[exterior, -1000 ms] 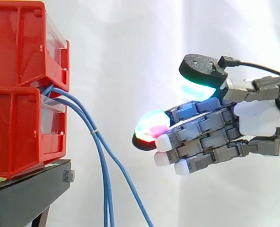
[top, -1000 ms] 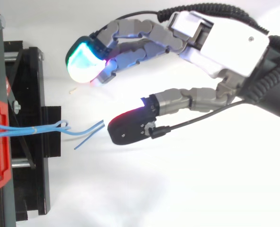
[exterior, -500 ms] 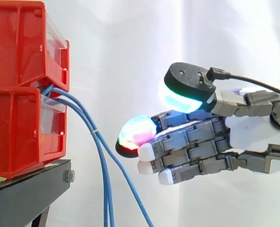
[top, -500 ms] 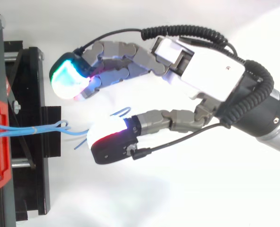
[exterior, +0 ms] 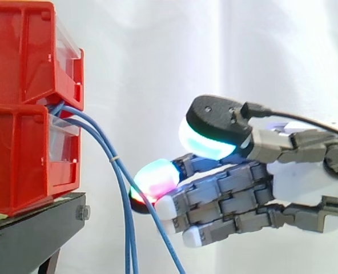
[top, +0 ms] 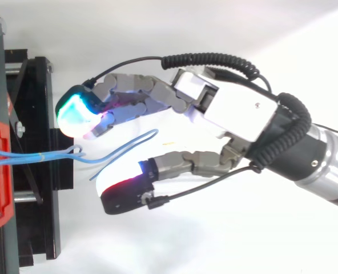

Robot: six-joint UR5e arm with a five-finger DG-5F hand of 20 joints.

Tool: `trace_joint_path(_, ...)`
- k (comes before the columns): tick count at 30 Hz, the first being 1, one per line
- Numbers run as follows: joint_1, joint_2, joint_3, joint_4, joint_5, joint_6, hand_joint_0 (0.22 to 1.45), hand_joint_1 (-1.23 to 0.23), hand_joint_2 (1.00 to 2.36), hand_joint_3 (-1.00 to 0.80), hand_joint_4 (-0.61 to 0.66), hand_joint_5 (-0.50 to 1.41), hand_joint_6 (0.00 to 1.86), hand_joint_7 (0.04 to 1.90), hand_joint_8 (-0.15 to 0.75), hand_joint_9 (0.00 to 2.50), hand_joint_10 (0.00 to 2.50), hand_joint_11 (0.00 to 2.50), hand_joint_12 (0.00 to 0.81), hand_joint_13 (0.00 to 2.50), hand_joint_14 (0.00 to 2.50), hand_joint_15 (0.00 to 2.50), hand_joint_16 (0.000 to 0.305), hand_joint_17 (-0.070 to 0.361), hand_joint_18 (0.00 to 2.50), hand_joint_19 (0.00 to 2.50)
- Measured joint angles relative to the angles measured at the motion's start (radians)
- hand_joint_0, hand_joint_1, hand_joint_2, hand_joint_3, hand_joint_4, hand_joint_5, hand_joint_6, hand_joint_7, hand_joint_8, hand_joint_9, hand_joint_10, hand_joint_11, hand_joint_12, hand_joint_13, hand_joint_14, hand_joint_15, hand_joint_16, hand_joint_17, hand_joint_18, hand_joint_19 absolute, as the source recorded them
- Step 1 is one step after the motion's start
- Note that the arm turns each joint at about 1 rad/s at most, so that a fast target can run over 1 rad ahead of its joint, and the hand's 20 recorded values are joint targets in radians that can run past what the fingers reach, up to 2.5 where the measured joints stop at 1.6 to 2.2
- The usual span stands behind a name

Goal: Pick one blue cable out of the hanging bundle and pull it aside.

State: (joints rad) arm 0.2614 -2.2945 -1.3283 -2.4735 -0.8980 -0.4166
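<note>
Hanging near-vertical from red bins (exterior: 20, 114), ends down: blue cables (exterior: 124, 206) | hand (top: 237, 108) spread open beside them

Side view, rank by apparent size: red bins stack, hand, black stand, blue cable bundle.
1-2. The red bins stack and the hand look about alike, and the frame crops both, so no ranking.
3. The black stand.
4. The blue cable bundle, thin strands.

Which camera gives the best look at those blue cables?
The side view: the blue cables hang from between the red bins down past the black stand. From above they look foreshortened, short strands whose looped end shows between the hand's fingers and thumb.
</note>
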Motion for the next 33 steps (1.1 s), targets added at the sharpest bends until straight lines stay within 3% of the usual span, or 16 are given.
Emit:
trace_joint_path(6, -0.002, -0.031, 0.054, -0.052, 0.001, 0.019, 0.50, -0.68, 1.00, -0.50, 0.27, -0.16, 0.50, 0.78, 0.271, 0.77, 0.01, 0.32, 0.346, 0.56, 0.01, 0.33, 0.050, 0.113, 0.45, 0.41)
trace_joint_path(14, -0.006, -0.041, 0.083, -0.067, -0.001, 0.014, 0.50, -0.68, 1.00, -0.50, 0.27, -0.16, 0.50, 0.78, 0.272, 0.77, 0.01, 0.33, 0.345, 0.57, 0.01, 0.33, 0.050, 0.113, 0.45, 0.42)
trace_joint_path(19, -0.006, -0.102, 0.131, -0.033, -0.010, 0.016, 0.50, -0.68, 1.00, -0.50, 0.27, -0.16, 0.50, 0.79, 0.275, 0.77, 0.01, 0.33, 0.345, 0.58, 0.01, 0.34, 0.050, 0.112, 0.45, 0.42)
trace_joint_path(24, 0.000, -0.157, 0.206, -0.080, -0.020, 0.046, 0.50, -0.67, 1.00, -0.50, 0.27, -0.16, 0.50, 0.79, 0.276, 0.77, 0.01, 0.33, 0.347, 0.58, 0.01, 0.34, 0.050, 0.113, 0.45, 0.42)
trace_joint_path(29, 0.001, -0.166, 0.220, -0.093, -0.016, 0.052, 0.50, -0.67, 1.00, -0.50, 0.27, -0.15, 0.50, 0.80, 0.274, 0.78, 0.01, 0.34, 0.342, 0.59, 0.01, 0.35, 0.050, 0.113, 0.46, 0.43)
trace_joint_path(33, 0.003, -0.166, 0.204, -0.087, -0.021, 0.060, 0.50, -0.67, 1.00, -0.50, 0.28, -0.15, 0.50, 0.82, 0.275, 0.79, 0.01, 0.35, 0.343, 0.61, 0.01, 0.35, 0.050, 0.113, 0.46, 0.44)
